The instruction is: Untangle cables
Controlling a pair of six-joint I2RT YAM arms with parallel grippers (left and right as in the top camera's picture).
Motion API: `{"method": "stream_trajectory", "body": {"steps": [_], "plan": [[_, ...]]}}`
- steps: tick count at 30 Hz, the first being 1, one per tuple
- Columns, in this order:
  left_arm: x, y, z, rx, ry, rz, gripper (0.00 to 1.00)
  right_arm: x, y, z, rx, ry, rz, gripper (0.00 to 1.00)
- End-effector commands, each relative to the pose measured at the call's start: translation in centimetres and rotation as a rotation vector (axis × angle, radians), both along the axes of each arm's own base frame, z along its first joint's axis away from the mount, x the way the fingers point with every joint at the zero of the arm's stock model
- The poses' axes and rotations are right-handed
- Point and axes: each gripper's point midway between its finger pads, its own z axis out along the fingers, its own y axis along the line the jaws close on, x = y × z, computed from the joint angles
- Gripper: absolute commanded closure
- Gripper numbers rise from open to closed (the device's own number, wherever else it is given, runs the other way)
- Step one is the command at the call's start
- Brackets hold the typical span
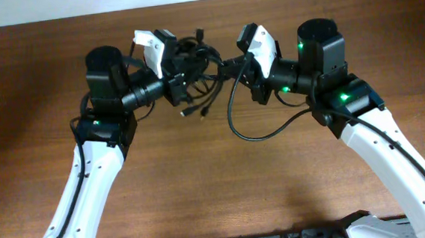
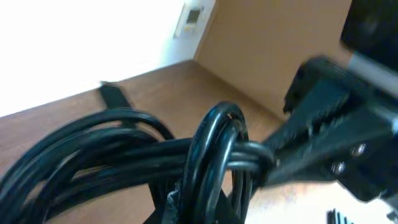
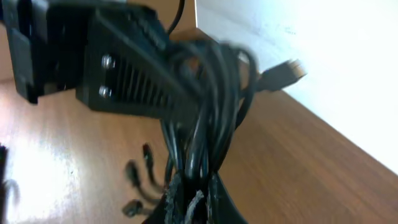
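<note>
My left tool (image 1: 181, 83) is clamped on the knotted bundle of thin black flexible cables (image 1: 201, 60), held up over the brown wooden worktop (image 1: 218, 194) near its far edge; my right tool (image 1: 238, 67) pinches strands on the opposite side, so I judge the pair is set to pull the knot apart. I read no writing anywhere.

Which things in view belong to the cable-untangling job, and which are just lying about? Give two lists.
Belongs to the job:
- knotted cables
- their loose loop
- dangling plugs
- left gripper and right gripper, jaws shut on the cables

Just there:
- wooden table
- wall plate
- white wall
</note>
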Motion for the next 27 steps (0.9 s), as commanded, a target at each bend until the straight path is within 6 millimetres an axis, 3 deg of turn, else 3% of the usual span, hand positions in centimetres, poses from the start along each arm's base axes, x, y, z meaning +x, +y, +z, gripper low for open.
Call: {"method": "stream_trajectory", "body": {"steps": [1,4,7,11,12,15,16,20,24,27], "plan": [[0.9,0.8,3.4,-0.115,0.034,0.1,1.0,-1.9,0.2,-1.4,-0.039,0.043,0.076,0.96],[2.0,1.4,4.7,-0.193,0.067,0.178,1.0,-3.0,-0.1,-3.0,-0.079,0.113,0.092,0.96],[2.0,1.3,6.1,-0.269,0.094,0.179,1.0,-3.7,0.2,-3.3,-0.085,0.135,0.11,0.96],[1.9,1.2,6.3,-0.276,0.096,0.167,1.0,-3.7,0.3,-3.3,-0.087,0.132,0.109,0.96],[1.3,0.8,6.3,-0.247,0.057,0.121,1.0,-3.1,0.1,-2.8,-0.081,0.103,0.096,0.91],[-0.9,-0.4,5.7,-0.15,-0.074,-0.037,1.0,-1.6,-0.6,-0.4,-0.031,0.016,0.049,0.37],[-1.4,-0.6,4.9,-0.109,-0.094,-0.074,1.0,-0.8,-1.3,0.9,-0.015,-0.042,0.025,0.3],[-1.7,-0.6,2.8,-0.025,-0.111,-0.089,1.0,0.7,-3.2,2.6,0.004,-0.12,-0.034,0.27],[-1.9,-0.7,2.8,-0.027,-0.111,-0.106,1.0,1.1,-3.3,3.2,0.01,-0.151,-0.042,0.27],[-2.8,-1.8,2.8,-0.03,-0.111,-0.144,1.0,1.1,-3.3,3.2,0.01,-0.15,-0.042,0.27]]}}
